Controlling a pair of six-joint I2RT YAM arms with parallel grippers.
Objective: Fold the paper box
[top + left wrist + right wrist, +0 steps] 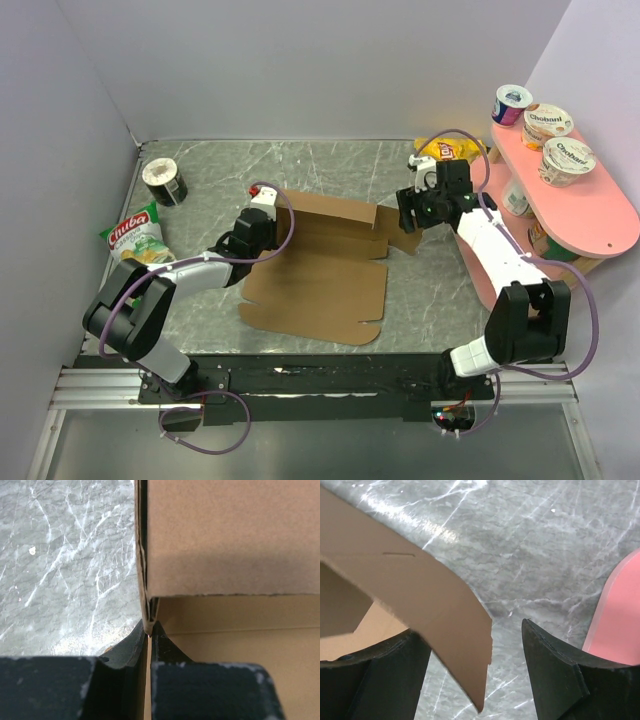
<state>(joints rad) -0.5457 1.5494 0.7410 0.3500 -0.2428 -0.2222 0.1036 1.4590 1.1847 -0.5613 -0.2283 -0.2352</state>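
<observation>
Closest in, the left fingers (pixel 125 650) are pinched narrow on an upright side wall of the paper box (pixel 320 285), at its left end. At the right end, the right fingers (pixel 555 665) are spread wide; a loose flap is hung between them, close to one finger, not clamped. The paper box is laid mid tabletop (pixel 430 300), mostly a flat sheet, rear wall stood up. A pink shelf (pixel 585 205) is seen just beside the right arm.
</observation>
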